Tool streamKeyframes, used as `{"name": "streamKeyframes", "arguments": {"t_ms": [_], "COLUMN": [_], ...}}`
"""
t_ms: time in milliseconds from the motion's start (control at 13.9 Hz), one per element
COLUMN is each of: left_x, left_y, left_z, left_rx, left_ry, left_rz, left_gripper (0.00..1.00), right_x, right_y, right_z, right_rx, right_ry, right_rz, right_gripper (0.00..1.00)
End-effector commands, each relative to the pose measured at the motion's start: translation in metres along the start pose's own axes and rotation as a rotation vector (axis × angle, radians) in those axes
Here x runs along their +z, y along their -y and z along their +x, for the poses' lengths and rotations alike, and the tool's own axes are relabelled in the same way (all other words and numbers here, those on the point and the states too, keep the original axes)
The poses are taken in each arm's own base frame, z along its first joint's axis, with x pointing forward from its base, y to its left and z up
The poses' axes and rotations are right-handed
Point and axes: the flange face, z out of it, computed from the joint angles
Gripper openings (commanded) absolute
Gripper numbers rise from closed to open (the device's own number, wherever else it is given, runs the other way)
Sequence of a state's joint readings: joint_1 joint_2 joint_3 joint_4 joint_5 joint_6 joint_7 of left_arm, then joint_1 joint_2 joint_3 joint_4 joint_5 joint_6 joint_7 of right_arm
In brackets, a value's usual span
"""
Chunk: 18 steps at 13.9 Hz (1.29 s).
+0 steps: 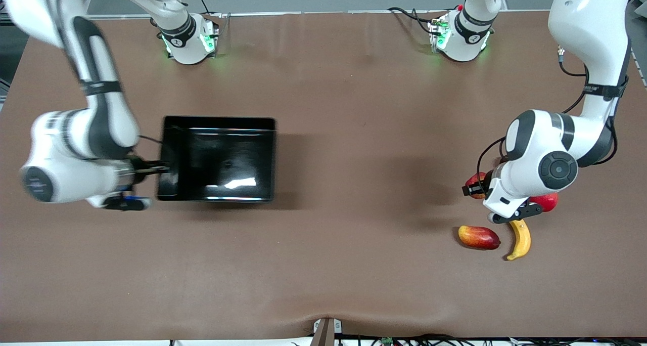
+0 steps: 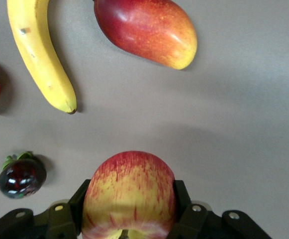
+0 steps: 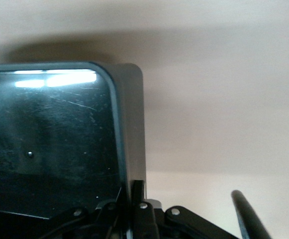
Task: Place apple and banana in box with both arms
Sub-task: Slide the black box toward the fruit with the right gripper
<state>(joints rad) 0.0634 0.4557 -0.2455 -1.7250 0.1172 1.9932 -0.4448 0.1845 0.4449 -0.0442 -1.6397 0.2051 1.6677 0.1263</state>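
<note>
Brown table [image 1: 354, 159]; left end effector [image 2: 129, 219] around apple [image 2: 129, 191]

Left gripper [image 2: 129, 219] clamped in midair at its table end, right gripper [image 3: 134, 209] pinched shut, wrist level

A: Any text to log? Labels, brands, numbers?

B: Nothing readable. Left arm [image 1: 591, 57] has a dark band with tiny white lettering, too small to make out.

A: Right arm [image 1: 96, 83]?

B: Same kind of band, also unreadable. Both bases carry a small round white mark on the dark collar, can't tell what it is.

A: Box [image 1: 169, 154], fruit?

B: No print showing on any of them. Little stub at the table's near edge [image 1: 328, 327] has two marks, unreadable.
</note>
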Motion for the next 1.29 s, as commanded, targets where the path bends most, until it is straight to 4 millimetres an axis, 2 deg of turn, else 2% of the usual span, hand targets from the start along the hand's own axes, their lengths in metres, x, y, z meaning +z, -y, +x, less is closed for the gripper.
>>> {"name": "streamKeyframes", "arguments": {"t_ms": [0,72,216,431,647,790,1006,1078,1150,1222], "left_x": [-0.028,-0.033,-0.042,-0.053,-0.066,-0.068,-0.074,-0.079,-0.081,-0.088], "left_y": [-0.003,-0.002,-0.002,-0.001,0.001,0.001,0.000,-0.004,-0.006,-0.008], "left_z": [-0.009,-0.010,-0.012,-0.013,-0.013,-0.014,-0.013,-0.013,-0.013,-0.013], "left_rx": [-0.016,-0.018,-0.020,-0.028,-0.037,-0.037,-0.038,-0.043,-0.055,-0.058], "left_ry": [0.001,0.004,0.012,0.010,0.040,0.040,0.033,0.030,0.037,0.036], "left_rz": [0.001,-0.001,0.001,-0.006,-0.017,-0.016,-0.020,-0.038,-0.061,-0.079], "left_gripper": [0.00,0.00,0.00,0.00,0.00,0.00,0.00,0.00,0.00,0.00], "right_x": [0.010,0.013,0.025,0.065,0.101,0.111,0.130,0.123,0.108,0.096], "right_y": [0.069,0.089,0.148,0.213,0.255,0.279,0.291,0.293,0.296,0.289], "right_z": [-0.016,-0.018,-0.031,-0.033,-0.035,-0.037,-0.035,-0.034,-0.036,-0.035], "right_rx": [-0.020,-0.033,-0.102,-0.064,-0.011,0.016,0.044,0.040,0.030,0.037], "right_ry": [-0.028,-0.041,-0.080,-0.156,-0.201,-0.214,-0.213,-0.224,-0.238,-0.227], "right_rz": [0.003,0.039,0.061,0.071,0.074,0.076,0.070,0.074,0.077,0.075], "right_gripper": [0.00,0.00,0.00,0.00,0.00,0.00,0.02,0.99,1.00,1.00]}}
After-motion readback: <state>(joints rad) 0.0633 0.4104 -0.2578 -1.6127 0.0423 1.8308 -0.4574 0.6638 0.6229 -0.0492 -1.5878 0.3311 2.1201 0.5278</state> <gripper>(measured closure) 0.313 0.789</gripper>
